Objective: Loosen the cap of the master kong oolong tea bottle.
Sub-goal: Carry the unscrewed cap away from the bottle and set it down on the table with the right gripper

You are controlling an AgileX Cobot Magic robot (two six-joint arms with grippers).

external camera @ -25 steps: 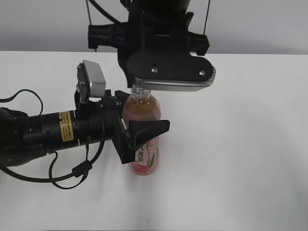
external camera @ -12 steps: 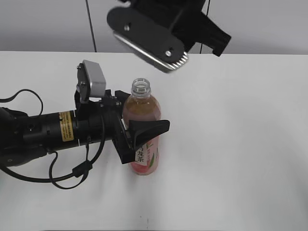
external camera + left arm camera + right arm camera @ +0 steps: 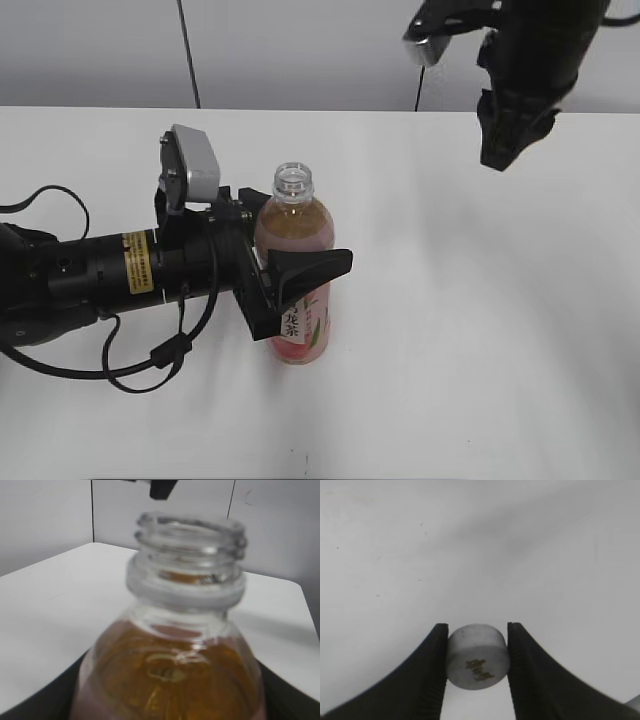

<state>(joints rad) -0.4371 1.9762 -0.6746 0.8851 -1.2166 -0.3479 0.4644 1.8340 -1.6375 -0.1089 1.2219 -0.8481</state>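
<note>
From my seat, the bottle (image 3: 296, 270) stands upright near the middle of the table (image 3: 480, 330), its open mouth uncovered and free to reach from above, while the left gripper (image 3: 285, 280) and its arm block the whole left side of it. The table to the right of the bottle and in front of it is bare, so I see free passage there. The right gripper (image 3: 505, 140) hangs high at the upper right, well apart from the bottle, its fingers filled by the cap (image 3: 477, 656).

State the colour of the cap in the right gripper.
White, with a small dark logo; the cap shows best in the right wrist view.
</note>
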